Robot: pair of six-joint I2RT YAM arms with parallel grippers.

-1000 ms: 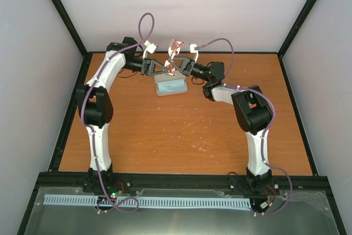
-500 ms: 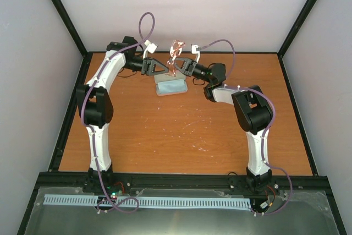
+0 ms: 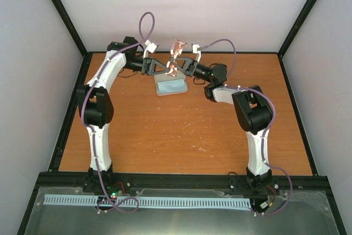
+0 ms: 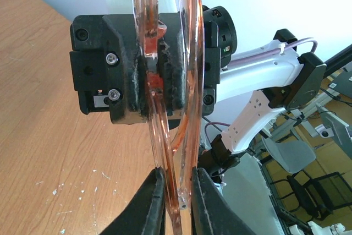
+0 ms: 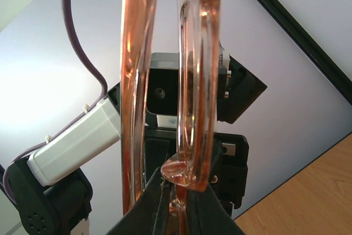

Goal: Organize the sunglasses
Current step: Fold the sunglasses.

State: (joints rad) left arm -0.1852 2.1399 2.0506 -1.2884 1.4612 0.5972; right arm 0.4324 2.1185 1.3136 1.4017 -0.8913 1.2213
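just 1 pair of sunglasses point(image 3: 176, 53), thin glossy see-through amber plastic, sitting between 2 sets of black fingers, left fingers point(image 4: 158, 205) and right fingers point(image 5: 151, 207) both clamped on the frame

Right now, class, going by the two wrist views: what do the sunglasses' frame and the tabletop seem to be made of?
Sunglasses: probably glossy, translucent plastic. The frame is amber-orange, light passes through it, and it shows bright highlights. Tabletop: seemingly wood or a wood-look laminate, fairly matt, with brown grain streaks and pale scuffs.
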